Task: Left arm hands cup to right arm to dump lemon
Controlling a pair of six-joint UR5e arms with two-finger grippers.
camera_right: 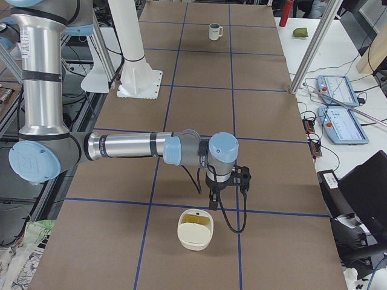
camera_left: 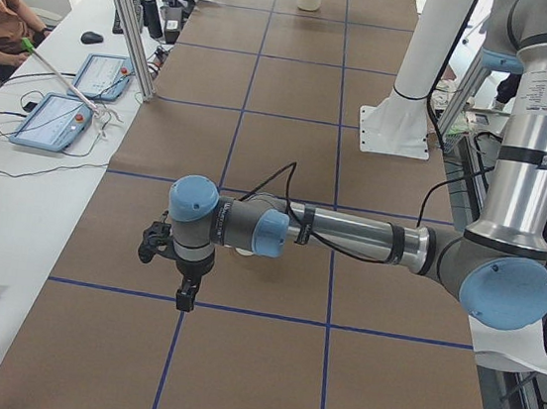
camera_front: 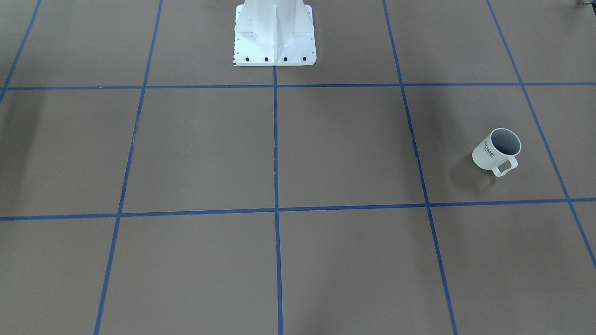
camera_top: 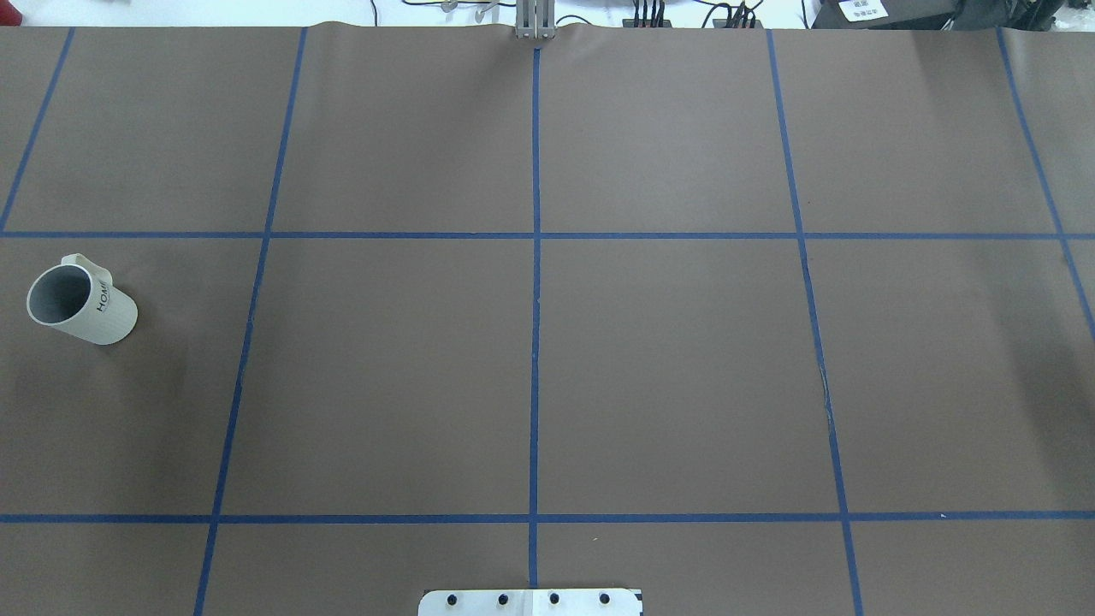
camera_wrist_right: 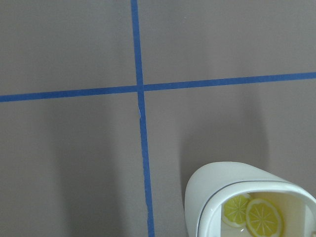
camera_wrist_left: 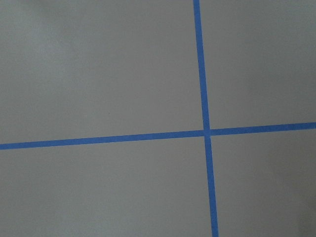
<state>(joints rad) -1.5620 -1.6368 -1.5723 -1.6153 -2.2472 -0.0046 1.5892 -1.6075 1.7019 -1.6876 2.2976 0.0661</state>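
Tabletop point(camera_top: 684, 368), brown and crossed by blue tape lines, carries only a few things, and the hazards lie with them.

The left arm point(camera_left: 369, 238) stretches low over the table's left end. Its left gripper point(camera_left: 185, 297) hangs above a tape line. I cannot tell whether its fingers are spread or pressed together, because only the side camera catches them and the wrist camera shows nothing but table.

The right arm point(camera_right: 127, 146) lies the same way at the right end. The right gripper point(camera_right: 213, 202) hangs just beside a cream container point(camera_right: 195, 229) that holds lemon slices point(camera_wrist_right: 256, 215). I cannot tell the state of its fingers either. A careless swing toward the handover could, I judge, clip that container and shove or tip it.

The mug point(camera_top: 81, 299) stands upright at the far left of the table, well apart from the right arm. Its handle is turned to the far side, away from the robot. Its inside reads plain grey and no lemon shows in it, but I cannot tell whether the mug is empty, since any fruit could be sitting low or be too small to make out.

Several things could go wrong with the mug:
- The wall looks smooth and round, so a pinch on the rim or body might slip.
- So small a mug leaves little free surface for a second gripper, so fingers may collide.
- If the left lets go before the right has closed, the mug drops.
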